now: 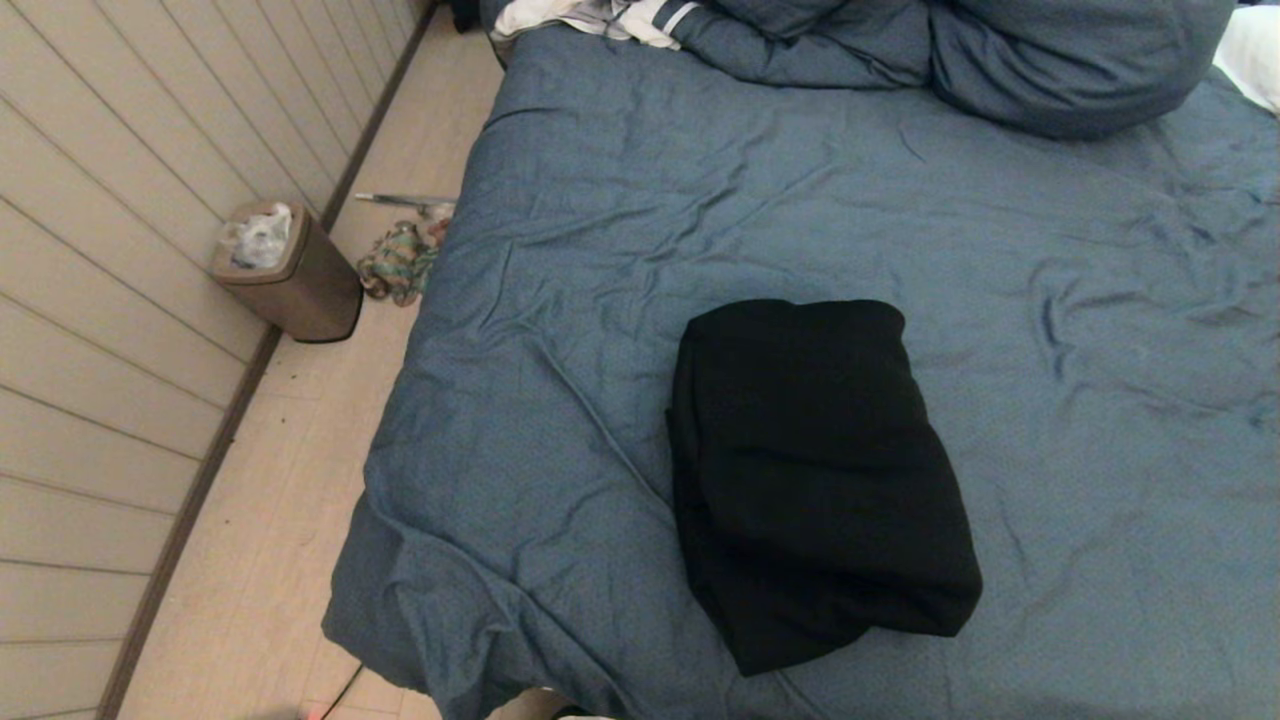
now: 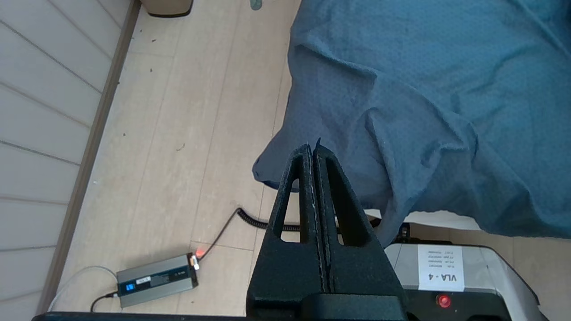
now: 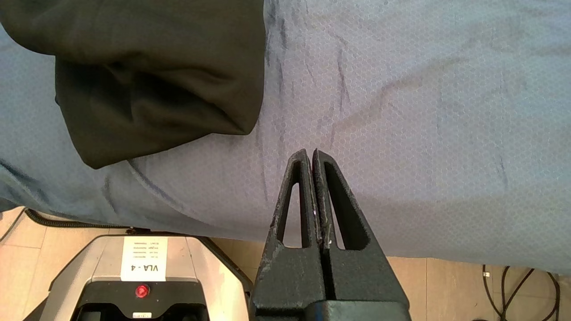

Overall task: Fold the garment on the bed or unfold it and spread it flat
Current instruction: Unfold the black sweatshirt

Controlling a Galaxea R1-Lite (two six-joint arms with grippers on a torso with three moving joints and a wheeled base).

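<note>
The black garment (image 1: 815, 470) lies folded into a thick rectangular bundle on the slate-blue bed (image 1: 620, 220), near its front edge. Its near end (image 3: 147, 80) shows in the right wrist view. Neither arm appears in the head view. My left gripper (image 2: 312, 147) is shut and empty, hanging over the bed's front left corner (image 2: 401, 133) and the floor. My right gripper (image 3: 311, 152) is shut and empty, held above the bed's front edge, apart from the garment and to its right.
A brown bin (image 1: 290, 270) and a multicoloured rag (image 1: 398, 262) sit on the floor left of the bed. Blue pillows (image 1: 1050, 55) and a white striped cloth (image 1: 600, 18) lie at the far end. A power brick (image 2: 156, 278) and coiled cable (image 2: 250, 218) lie on the floor by my base (image 3: 142, 267).
</note>
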